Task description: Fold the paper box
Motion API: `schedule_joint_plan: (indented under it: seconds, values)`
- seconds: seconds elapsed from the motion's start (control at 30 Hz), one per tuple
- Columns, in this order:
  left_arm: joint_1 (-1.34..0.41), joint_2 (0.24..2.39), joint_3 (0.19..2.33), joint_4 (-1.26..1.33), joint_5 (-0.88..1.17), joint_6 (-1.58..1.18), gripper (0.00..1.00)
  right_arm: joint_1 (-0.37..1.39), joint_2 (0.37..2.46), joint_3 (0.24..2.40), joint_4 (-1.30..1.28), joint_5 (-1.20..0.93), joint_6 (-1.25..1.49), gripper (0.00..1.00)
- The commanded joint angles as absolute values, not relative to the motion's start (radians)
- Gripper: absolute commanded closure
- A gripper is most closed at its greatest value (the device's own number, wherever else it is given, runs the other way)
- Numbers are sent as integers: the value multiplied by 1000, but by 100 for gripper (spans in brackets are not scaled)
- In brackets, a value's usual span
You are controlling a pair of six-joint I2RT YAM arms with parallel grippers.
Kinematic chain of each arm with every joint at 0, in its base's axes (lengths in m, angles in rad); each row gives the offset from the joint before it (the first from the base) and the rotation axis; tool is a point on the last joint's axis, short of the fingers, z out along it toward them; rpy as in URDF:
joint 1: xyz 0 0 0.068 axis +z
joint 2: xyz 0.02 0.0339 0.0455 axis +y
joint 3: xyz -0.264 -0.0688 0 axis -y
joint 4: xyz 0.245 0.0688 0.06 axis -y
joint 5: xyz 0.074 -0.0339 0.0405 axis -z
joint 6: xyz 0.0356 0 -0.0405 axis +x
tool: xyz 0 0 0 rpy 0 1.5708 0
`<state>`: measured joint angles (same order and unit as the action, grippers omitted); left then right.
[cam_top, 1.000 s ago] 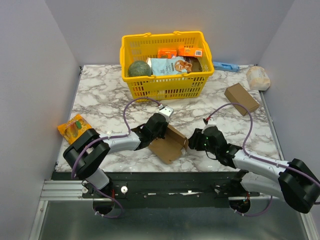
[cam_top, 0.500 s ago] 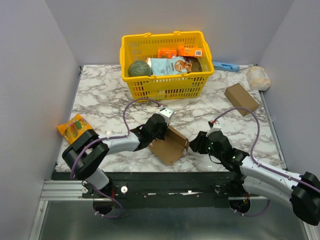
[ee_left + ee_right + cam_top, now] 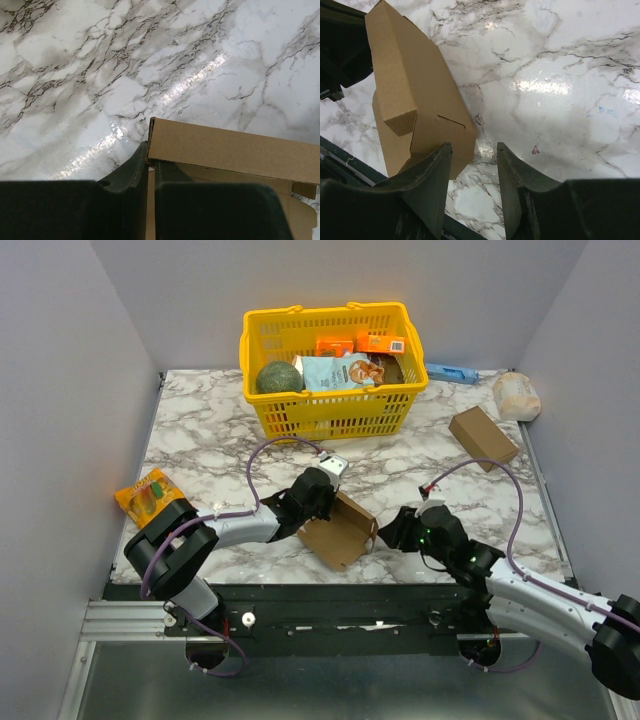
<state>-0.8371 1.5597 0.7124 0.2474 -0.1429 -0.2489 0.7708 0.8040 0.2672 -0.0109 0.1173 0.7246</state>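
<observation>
Paper box (image 3: 338, 528) partly folded: left gripper (image 3: 151, 167) pinches its raised wall, right gripper (image 3: 474, 152) spread and empty just beside it, flaps and tabs not yet tucked.

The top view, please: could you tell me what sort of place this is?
Probably a robot lab test cell: a left arm and a right arm bolted at the edge of a marble-look table, plain grey walls boxing it in, and a yellow basket of props.
</observation>
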Motion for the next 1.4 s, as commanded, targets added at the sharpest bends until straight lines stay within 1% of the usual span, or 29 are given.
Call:
schedule_joint_plan:
  seconds: [0.0, 0.13, 0.27, 0.77, 1.13, 1.37]
  values:
    - [-836, 1546, 699, 244, -135, -235, 98, 782, 761, 250, -66, 100, 729, 50]
    - [-834, 1545, 698, 252, -117, -233, 98, 782, 768, 250, -34, 84, 697, 49]
    - [-836, 1546, 698, 255, -112, -232, 98, 784, 834, 255, 49, 46, 646, 49]
    - [-836, 1552, 701, 255, -107, -241, 99, 796, 994, 310, 242, 52, 588, 49]
    - [-838, 1549, 695, 261, -89, -235, 99, 804, 1051, 308, 276, 216, 549, 51]
    - [-865, 1542, 684, 293, -64, -207, 99, 802, 1101, 317, 334, 273, 506, 51]
